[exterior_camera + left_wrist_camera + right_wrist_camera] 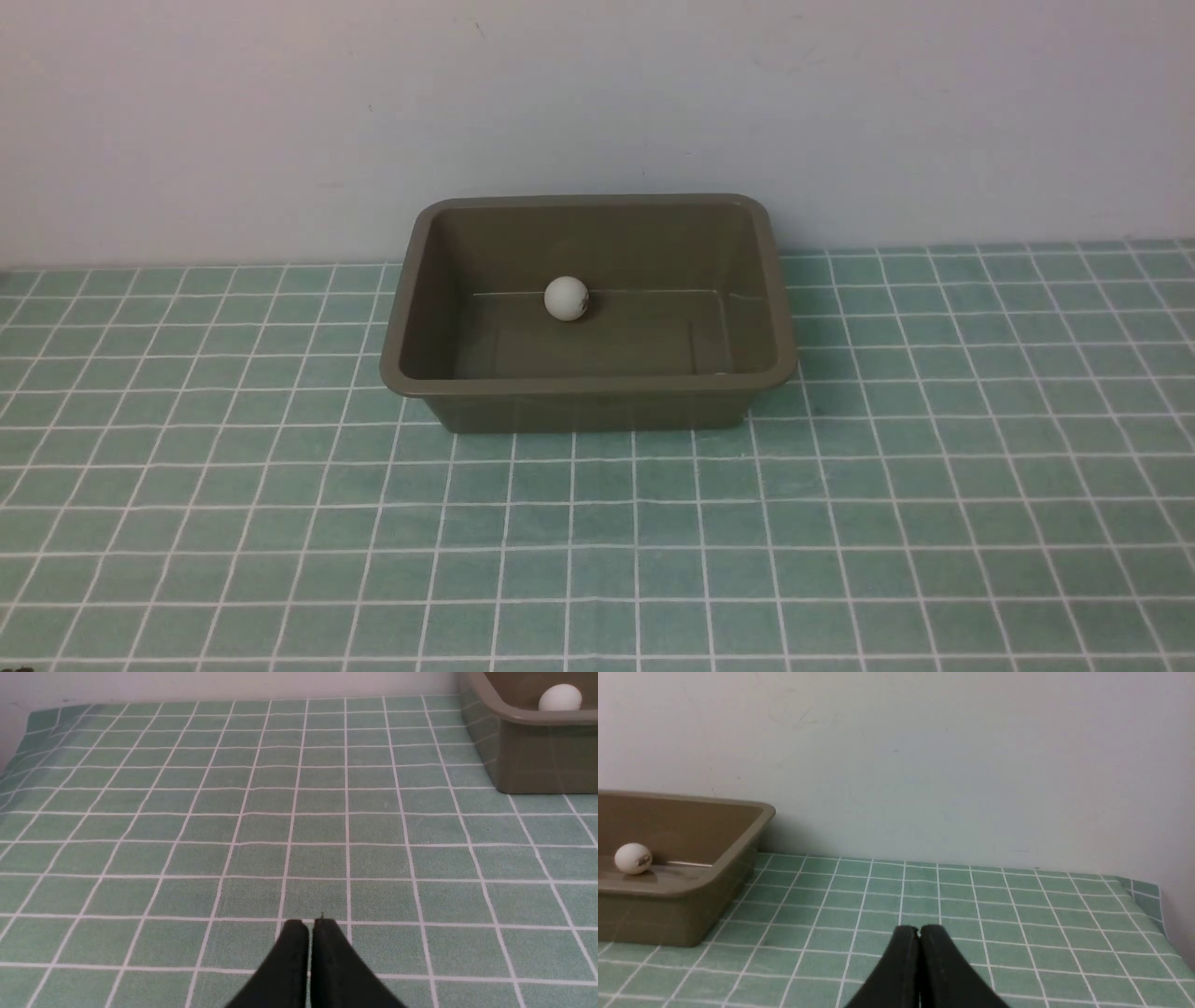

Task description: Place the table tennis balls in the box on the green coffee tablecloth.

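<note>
Olive-brown box (pixel 588 397) on green cloth (pixel 597 541), against the pale wall (pixel 597 103). One white ball (pixel 566 299) with a dark logo inside, at the foot of the far side; no second ball seen. Left gripper (pixel 310 926) over bare cloth, fingers pressed together, empty. Right gripper (pixel 919 931) likewise closed on nothing, box off to one side.

A green coffee tablecloth (pixel 840 523) with thin white grid lines covers the table up to the wall. The olive-brown box (pixel 597 408) sits directly on it.
</note>
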{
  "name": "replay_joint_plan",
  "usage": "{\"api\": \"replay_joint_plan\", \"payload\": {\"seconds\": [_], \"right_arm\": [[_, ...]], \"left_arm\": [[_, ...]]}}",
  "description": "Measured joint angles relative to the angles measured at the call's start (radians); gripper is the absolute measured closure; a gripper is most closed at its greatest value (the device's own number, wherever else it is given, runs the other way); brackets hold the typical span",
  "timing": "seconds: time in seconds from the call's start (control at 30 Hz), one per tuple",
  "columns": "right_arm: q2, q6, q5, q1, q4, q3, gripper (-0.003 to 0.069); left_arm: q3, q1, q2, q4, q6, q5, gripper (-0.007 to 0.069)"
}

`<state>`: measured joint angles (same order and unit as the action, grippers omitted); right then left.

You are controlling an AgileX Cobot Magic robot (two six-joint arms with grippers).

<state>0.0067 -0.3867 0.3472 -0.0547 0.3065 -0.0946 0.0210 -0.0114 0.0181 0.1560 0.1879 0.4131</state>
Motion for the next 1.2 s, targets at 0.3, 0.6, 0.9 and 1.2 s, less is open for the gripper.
{"api": "replay_joint_plan", "payload": {"seconds": [0.3, 0.6, 0.9, 1.2], "right_arm": [[-0.006, -0.001, 0.004, 0.008, -0.018, 0.067, 0.0676], [-0.019, -0.001, 0.014, 0.008, -0.019, 0.121, 0.0676], [-0.019, -0.001, 0.025, 0.008, -0.02, 0.12, 0.0676], [-0.019, -0.001, 0.034, 0.008, -0.02, 0.12, 0.0676]], "left_arm": [[0.0, 0.0, 0.0, 0.0, 0.0, 0.0, 0.0629], [0.0, 0.0, 0.0, 0.0, 0.0, 0.0, 0.0629], [0.0, 0.0, 0.0, 0.0, 0.0, 0.0, 0.0629], [0.0, 0.0, 0.0, 0.0, 0.0, 0.0, 0.0629]]}}
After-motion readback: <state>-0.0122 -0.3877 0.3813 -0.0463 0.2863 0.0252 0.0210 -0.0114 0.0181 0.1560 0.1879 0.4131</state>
